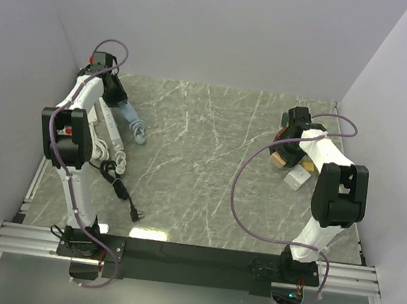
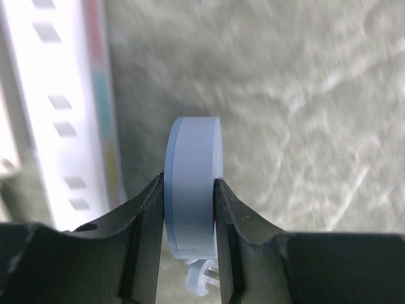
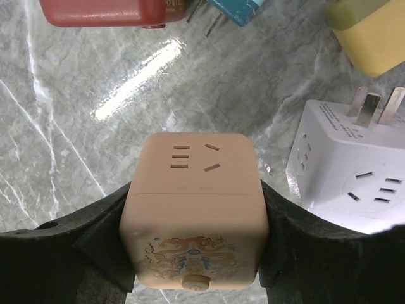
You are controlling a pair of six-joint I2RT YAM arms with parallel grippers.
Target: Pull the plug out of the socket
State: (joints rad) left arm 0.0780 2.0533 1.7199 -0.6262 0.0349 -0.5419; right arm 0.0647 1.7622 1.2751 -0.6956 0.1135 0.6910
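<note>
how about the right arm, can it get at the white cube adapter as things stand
Probably not yet: the jaws of the right gripper are shut on the peach cube socket. The white cube adapter lies close beside it with nothing between, so it looks reachable once freed.

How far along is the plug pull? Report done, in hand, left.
Done, it seems: the blue power strip sits clear of the peach socket cube, clamped in the left gripper. In hand: the right gripper grips the peach socket cube, its visible slots empty. Left: probably only setting both down.
</note>
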